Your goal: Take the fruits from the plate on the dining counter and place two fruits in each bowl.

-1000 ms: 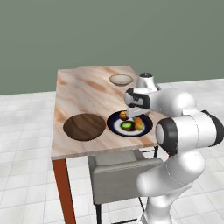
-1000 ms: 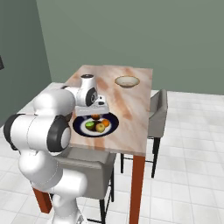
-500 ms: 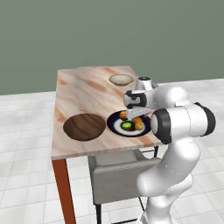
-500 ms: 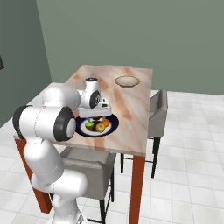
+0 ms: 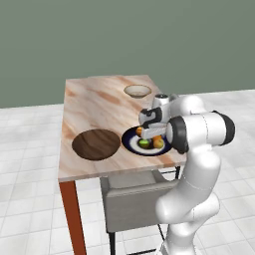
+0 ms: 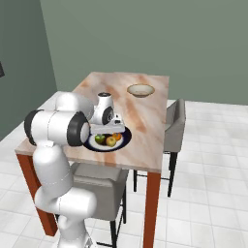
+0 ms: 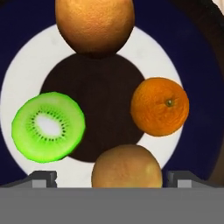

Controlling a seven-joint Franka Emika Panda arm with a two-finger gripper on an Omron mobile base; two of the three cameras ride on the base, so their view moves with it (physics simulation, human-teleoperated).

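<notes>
The gripper (image 7: pixel 111 178) hung low over the plate (image 7: pixel 26 48), its two fingertips (image 7: pixel 43 178) spread wide and holding nothing. Between them lay a brownish-yellow fruit (image 7: pixel 126 167), not touched by either tip. On the plate also lay a cut green fruit (image 7: pixel 48 126), an orange fruit (image 7: pixel 159 106) and a larger orange-brown fruit (image 7: pixel 94 24) at the far side of the dark centre, each apart from the others. The plate (image 5: pixel 130 143) sat near the near edge of the dining counter (image 5: pixel 94 107), towards the near right corner. The dark wooden bowl (image 5: pixel 96 144) stood just beside it, and the cream bowl (image 5: pixel 137 90) stood well apart, near the far right corner.
</notes>
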